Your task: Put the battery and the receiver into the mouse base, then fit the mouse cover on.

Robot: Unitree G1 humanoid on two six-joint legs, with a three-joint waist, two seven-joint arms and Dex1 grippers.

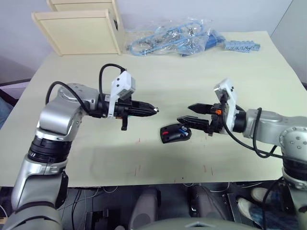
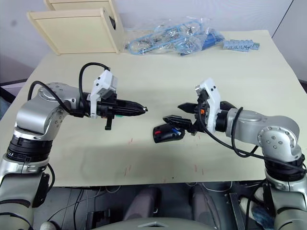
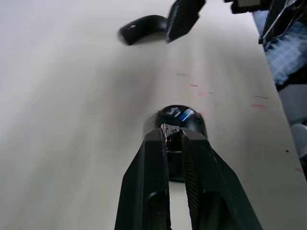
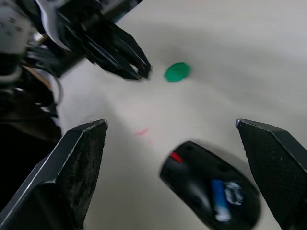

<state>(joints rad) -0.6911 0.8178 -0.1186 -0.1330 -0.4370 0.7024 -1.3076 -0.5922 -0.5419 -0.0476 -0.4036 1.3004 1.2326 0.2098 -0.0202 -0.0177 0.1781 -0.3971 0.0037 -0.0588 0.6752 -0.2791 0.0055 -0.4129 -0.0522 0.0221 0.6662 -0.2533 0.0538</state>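
Note:
The black mouse base (image 1: pixel 175 132) with red parts lies near the table's middle, and the blue battery (image 4: pixel 220 201) sits in its compartment. My left gripper (image 1: pixel 156 110) hovers a little left of and above the base, shut on the tiny receiver (image 3: pixel 169 129) at its fingertips. My right gripper (image 1: pixel 184 113) is open just right of and above the base, nothing between its fingers. The glossy black mouse cover (image 3: pixel 144 28) lies on the table beyond the base, by the right gripper; in the head views that arm hides it.
A small green disc (image 4: pixel 177 72) lies on the table near the left gripper's tip. At the back stand a pale wooden box (image 1: pixel 81 28), a clear bag of blue cables (image 1: pixel 168 38) and a blue-grey part (image 1: pixel 242 46). The table's front edge (image 1: pixel 144 181) runs some way in front of the base.

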